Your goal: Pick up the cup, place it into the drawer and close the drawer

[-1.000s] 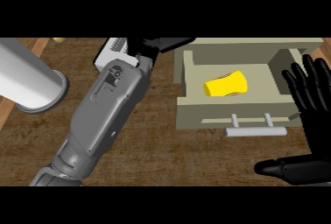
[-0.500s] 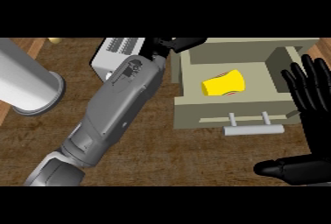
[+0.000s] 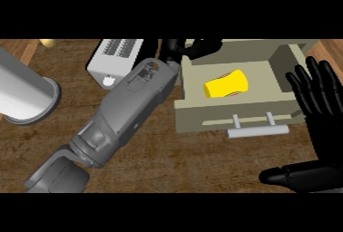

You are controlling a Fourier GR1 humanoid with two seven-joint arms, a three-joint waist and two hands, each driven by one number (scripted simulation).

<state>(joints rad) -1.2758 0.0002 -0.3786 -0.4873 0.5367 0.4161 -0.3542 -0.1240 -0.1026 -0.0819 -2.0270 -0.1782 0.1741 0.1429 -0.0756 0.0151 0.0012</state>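
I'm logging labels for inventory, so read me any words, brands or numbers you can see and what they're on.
No readable text anywhere.
Yellow cup in the open drawer: red marks near its rims, too blurred to read as letters.
White appliance: only slots and a knob, no label showing.

a grey cylinder (image 3: 23,97) stands left of a white toaster (image 3: 117,56) on the wooden counter (image 3: 201,163).

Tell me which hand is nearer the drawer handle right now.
Right. The right hand stands open just beside the drawer handle, at its right end. The left hand is up at the drawer's far back corner.
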